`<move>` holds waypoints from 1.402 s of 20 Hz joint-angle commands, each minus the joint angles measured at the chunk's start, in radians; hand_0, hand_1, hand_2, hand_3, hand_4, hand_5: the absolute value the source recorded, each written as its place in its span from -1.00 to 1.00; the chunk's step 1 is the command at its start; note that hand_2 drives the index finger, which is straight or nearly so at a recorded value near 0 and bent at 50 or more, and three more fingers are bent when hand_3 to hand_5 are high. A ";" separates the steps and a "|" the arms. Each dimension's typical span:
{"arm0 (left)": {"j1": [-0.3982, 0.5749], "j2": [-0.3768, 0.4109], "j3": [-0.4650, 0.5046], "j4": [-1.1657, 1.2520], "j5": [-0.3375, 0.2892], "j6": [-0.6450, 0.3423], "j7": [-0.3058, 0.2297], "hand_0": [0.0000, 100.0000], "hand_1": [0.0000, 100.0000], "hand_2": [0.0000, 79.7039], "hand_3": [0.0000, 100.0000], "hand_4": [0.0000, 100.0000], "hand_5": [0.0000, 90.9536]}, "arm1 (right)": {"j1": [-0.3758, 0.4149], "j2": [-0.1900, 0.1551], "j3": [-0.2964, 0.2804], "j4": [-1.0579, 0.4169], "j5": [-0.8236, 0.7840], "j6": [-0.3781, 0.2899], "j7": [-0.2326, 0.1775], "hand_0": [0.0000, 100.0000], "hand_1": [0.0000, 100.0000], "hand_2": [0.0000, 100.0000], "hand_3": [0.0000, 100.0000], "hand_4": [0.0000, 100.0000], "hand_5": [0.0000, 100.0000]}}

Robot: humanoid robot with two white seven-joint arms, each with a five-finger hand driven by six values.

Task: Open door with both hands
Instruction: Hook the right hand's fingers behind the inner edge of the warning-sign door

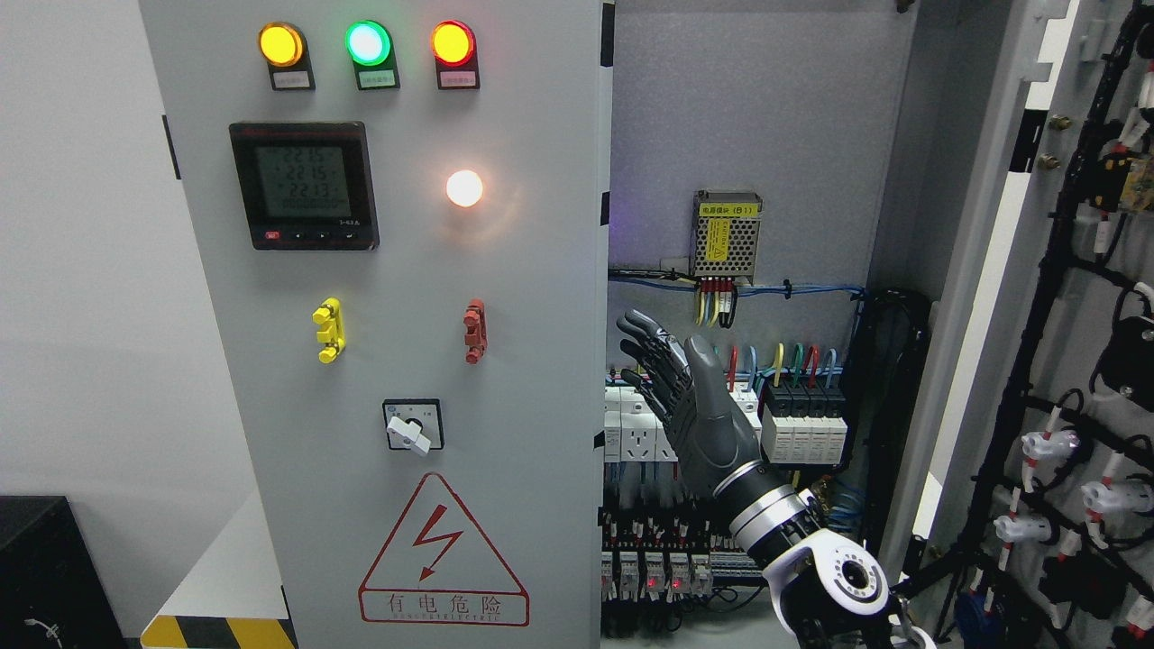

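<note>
The right cabinet door stands swung wide at your right, its wired inner face toward you; the left door, with its lamps and meter, sits closed. Your right hand rises from the lower right in front of the breakers, fingers extended and relaxed, gripping nothing, just beside the left door's edge.

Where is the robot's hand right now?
In the head view, the right hand is raised, fingers spread, in front of the open cabinet's breakers, just right of the closed left door and below the power supply.
</note>
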 commanded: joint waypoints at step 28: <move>-0.032 -0.003 -0.003 0.003 0.017 0.000 -0.005 -1.00 -1.00 -1.00 -1.00 -1.00 -1.00 | -0.076 -0.033 -0.012 0.127 -0.106 0.049 0.240 -1.00 -1.00 -1.00 -1.00 -1.00 -1.00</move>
